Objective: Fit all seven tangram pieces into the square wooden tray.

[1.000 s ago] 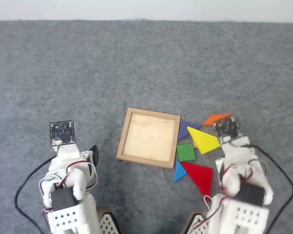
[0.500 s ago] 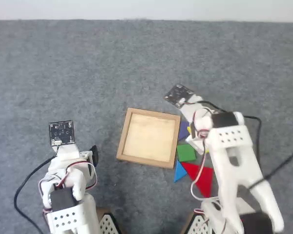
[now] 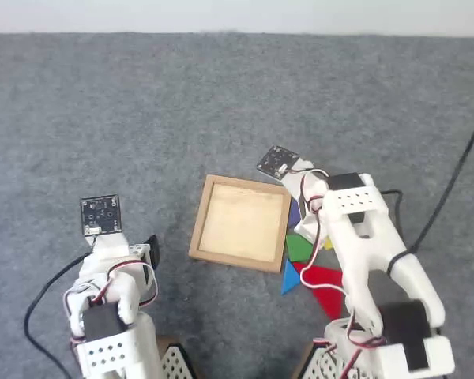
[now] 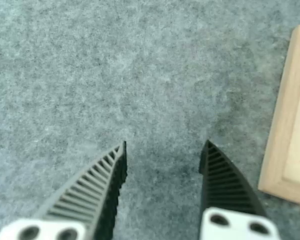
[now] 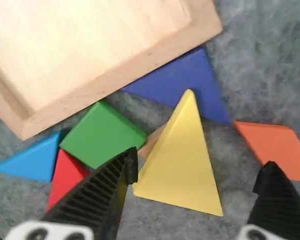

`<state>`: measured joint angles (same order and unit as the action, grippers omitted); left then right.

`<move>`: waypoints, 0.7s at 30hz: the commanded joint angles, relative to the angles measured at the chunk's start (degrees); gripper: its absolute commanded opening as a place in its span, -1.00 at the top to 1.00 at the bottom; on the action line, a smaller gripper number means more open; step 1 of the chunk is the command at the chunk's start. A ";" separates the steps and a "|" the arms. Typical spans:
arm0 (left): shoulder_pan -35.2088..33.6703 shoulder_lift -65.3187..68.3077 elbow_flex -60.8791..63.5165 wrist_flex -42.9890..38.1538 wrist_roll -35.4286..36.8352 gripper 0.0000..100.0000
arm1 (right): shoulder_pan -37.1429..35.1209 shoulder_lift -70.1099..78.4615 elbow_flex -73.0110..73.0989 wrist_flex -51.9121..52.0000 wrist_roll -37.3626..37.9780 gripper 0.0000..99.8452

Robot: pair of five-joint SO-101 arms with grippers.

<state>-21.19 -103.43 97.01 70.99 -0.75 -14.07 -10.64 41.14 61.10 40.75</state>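
By the near edge of the surface, on the left, the left jaws stand apart over bare grey felt, holding nothing, with the wooden tray's rim (image 4: 285,125) just off to one side.

The tray (image 3: 199,221) lies about mid-surface and its floor is bare, so by my count 0 of 7 pieces are in.

The pieces crowd the tray's right side. Nearest are the red triangle (image 5: 65,175) and the light blue triangle (image 5: 32,161), then the green square (image 5: 101,135) against the rim. The yellow triangle (image 5: 182,160) comes next, and beyond it lie the dark blue triangle (image 5: 182,82) and the orange parallelogram (image 5: 275,142). A pale sliver beside the yellow one may be the 7th piece (I cannot tell).

The right jaws are spread wide and empty above this cluster, with the yellow triangle between their tips.

This looks like the first pick, most likely the yellow triangle. The next move calls for lowering squarely over it and closing on 2 of its edges without nudging the green square or the dark blue triangle it touches. It then has to be carried into a tray corner, with its long side turned to leave room for the rest.
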 commanded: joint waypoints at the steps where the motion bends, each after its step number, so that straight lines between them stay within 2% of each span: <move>1: -0.18 -1.05 -0.57 0.26 -0.35 0.53 | 1.80 1.36 -0.79 -3.03 1.23 0.25; 11: -0.26 -1.05 -0.57 0.26 -0.35 0.53 | 4.35 0.40 7.91 -4.97 7.91 0.25; 17: -0.26 -1.05 -0.57 0.26 -0.35 0.53 | 5.76 0.57 7.82 -6.29 7.56 0.26; 21: -0.26 -1.05 -0.57 0.26 -0.35 0.53 | 7.52 0.04 7.82 -6.20 7.56 0.46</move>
<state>-21.19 -103.43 97.01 70.99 -0.75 -8.53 -8.79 49.23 55.65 47.69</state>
